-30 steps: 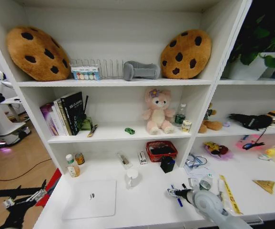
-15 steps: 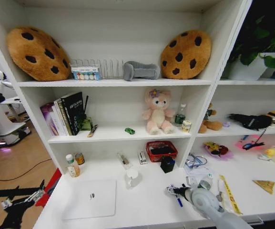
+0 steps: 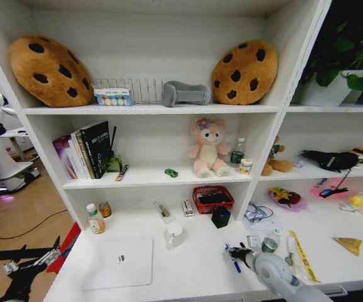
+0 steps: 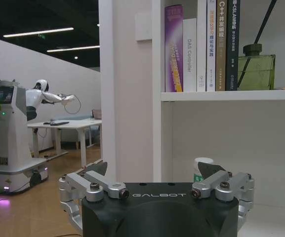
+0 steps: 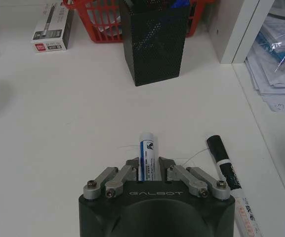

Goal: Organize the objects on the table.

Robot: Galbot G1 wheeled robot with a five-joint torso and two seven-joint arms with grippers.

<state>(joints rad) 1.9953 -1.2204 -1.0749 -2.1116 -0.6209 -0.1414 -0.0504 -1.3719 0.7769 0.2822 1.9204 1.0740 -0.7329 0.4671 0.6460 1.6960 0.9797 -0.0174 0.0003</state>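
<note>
Right gripper [image 5: 147,168] low over the white surface [image 5: 58,123], fingers closing around a blue-and-white marker pen [image 5: 146,155] that sticks out forward between them. In the head view the same right gripper [image 3: 233,253] sits at the front right of the surface. A black-capped white marker [image 5: 228,185] lies flat on the surface just beside the gripper, on the side toward the white upright panel [image 5: 241,29], apart from the pen between the fingers. Straight ahead of the gripper stands a black mesh pen holder [image 5: 154,42], with a red plastic basket [image 5: 98,22] behind it. A small boxed item [image 5: 51,29] lies beyond, off to the other side.

Left gripper [image 4: 157,185] hangs off the surface's left end, fingers spread apart, holding nothing. Closed silver laptop [image 3: 119,261] lies flat at front left; white mug [image 3: 174,234] stands between laptop and right gripper.
</note>
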